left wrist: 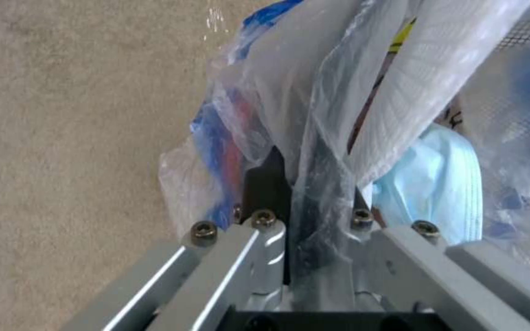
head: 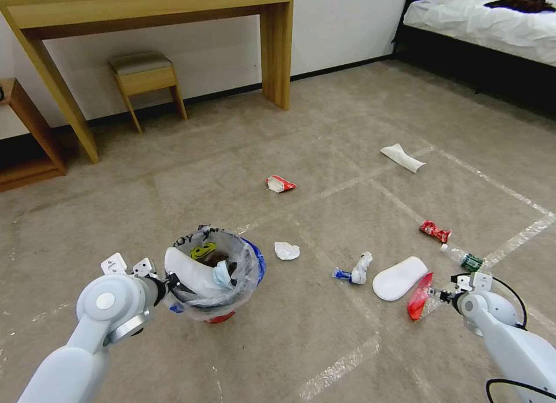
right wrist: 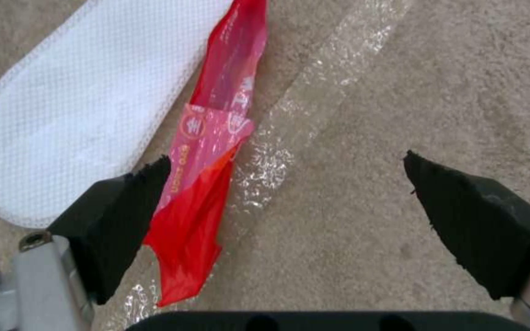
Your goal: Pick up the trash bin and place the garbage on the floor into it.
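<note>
The trash bin [head: 223,287], a blue and red mesh bin lined with a clear bag, stands low at the left front with a white slipper [left wrist: 424,87] and a pale blue mask [left wrist: 443,184] inside. My left gripper [head: 168,284] is shut on its near rim, bag plastic pinched between the fingers [left wrist: 265,184]. On the floor [head: 324,333] my right gripper [head: 441,296] hangs open just above a red wrapper [right wrist: 207,193], which lies beside one fingertip [right wrist: 148,179]. A white slipper [head: 399,277] lies next to it. Other garbage: a small bottle [head: 466,259], another red wrapper [head: 434,230], crumpled paper [head: 286,251].
A white-and-blue wad [head: 356,270], a red wrapper [head: 280,184] and a white slipper [head: 401,157] lie farther out. A wooden desk [head: 275,50] and stool [head: 145,79] stand by the wall, a bed [head: 480,21] at far right. Tape lines [head: 515,241] cross the carpet.
</note>
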Motion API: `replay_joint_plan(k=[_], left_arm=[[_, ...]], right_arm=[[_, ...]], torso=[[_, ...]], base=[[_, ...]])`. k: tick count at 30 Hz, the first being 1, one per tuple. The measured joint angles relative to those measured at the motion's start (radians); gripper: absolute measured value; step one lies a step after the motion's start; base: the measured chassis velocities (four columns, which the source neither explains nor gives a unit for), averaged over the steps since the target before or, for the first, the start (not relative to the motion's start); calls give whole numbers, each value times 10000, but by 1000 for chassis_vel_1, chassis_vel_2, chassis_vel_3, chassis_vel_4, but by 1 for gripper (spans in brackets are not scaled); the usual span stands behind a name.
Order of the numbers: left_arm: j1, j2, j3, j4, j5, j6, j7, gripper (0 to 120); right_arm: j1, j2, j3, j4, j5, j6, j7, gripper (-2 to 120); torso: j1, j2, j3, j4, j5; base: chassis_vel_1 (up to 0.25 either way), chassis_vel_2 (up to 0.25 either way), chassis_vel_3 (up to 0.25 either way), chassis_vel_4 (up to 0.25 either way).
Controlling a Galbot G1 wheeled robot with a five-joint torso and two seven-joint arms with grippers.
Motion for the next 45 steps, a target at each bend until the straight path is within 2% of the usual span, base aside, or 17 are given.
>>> replay_joint_plan(k=[8,45], left_arm=[[-63,36,43,63,-10,0,0,4],[-21,-30,132,197,86,36,102,4]], right_arm=[[241,171,-267,-454,-52,-68,-102,93],[971,879,-853,-1264,-210,-30,-348,93]], torso=[[0,0,1,0,0],[0,0,1,1,0]], base=[[0,0,0,0],[0,0,0,0]])
